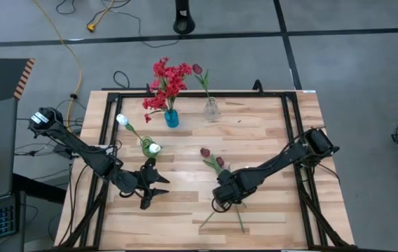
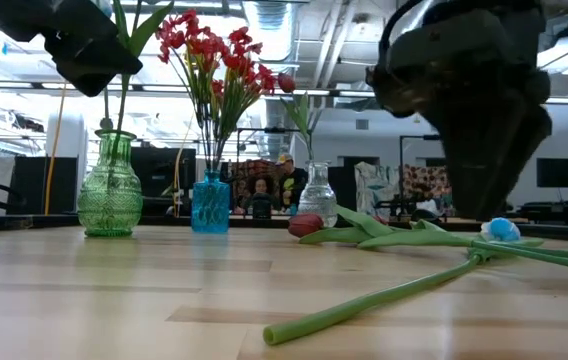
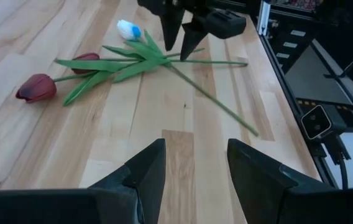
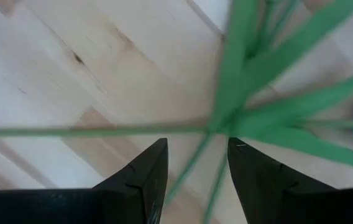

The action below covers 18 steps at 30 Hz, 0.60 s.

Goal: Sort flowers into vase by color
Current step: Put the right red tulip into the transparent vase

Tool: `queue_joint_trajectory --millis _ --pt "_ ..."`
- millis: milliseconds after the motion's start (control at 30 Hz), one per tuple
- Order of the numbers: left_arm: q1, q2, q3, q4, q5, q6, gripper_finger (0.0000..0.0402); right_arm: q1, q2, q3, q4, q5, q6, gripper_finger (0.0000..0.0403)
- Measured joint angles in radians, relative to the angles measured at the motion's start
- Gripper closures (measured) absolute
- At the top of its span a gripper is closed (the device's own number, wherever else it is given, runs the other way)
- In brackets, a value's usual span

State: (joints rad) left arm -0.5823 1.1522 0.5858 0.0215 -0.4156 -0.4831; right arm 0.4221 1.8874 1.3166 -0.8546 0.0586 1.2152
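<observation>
Under the right gripper (image 1: pixel 221 198), near the front of the table (image 1: pixel 269 133), lie the loose flowers (image 3: pixel 123 62): crossed green stems and leaves, two dark maroon tulips (image 3: pixel 36 87) with heads pointing toward the table's middle, and a white-and-blue bit at the far side of the pile that is too small to make out. From above, the arm covers most of this pile, so only the maroon heads, some leaves and the stem ends stick out. The right gripper hangs just over the stems with its fingers (image 4: pixel 145 180) spread, a stem running between them, and nothing pinched as far as can be seen. The left gripper (image 1: pixel 155 187) hovers over bare wood at the front left, well apart from the pile, its fingers (image 3: pixel 142 177) spread and empty. Behind it stands a green vase (image 2: pixel 110 190) holding white tulips (image 1: pixel 123 120); in the low view the left arm cuts off their tops. At the back of the table a blue vase (image 2: pixel 210 205) holds the bright red clustered blossoms (image 2: pixel 214 50), and beside it a clear vase (image 2: pixel 317 200) holds one maroon tulip (image 1: pixel 197 69). Through the gap between those two vases a seated person (image 2: pixel 261 195) shows far back in the room, partly hidden by them. Cables (image 1: pixel 73 42) trail over the floor beyond the table.
</observation>
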Motion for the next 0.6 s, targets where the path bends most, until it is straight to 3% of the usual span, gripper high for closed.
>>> queue_joint_trajectory --millis 133,600 --pt "0.0 0.0 0.0 0.0 0.0 0.0 0.0242 -0.001 0.0 -0.035 0.091 0.002 0.0 0.021" --pt "0.0 0.0 0.0 -0.001 0.0 -0.003 0.0242 -0.001 0.0 -0.056 0.099 0.026 0.0 0.021"
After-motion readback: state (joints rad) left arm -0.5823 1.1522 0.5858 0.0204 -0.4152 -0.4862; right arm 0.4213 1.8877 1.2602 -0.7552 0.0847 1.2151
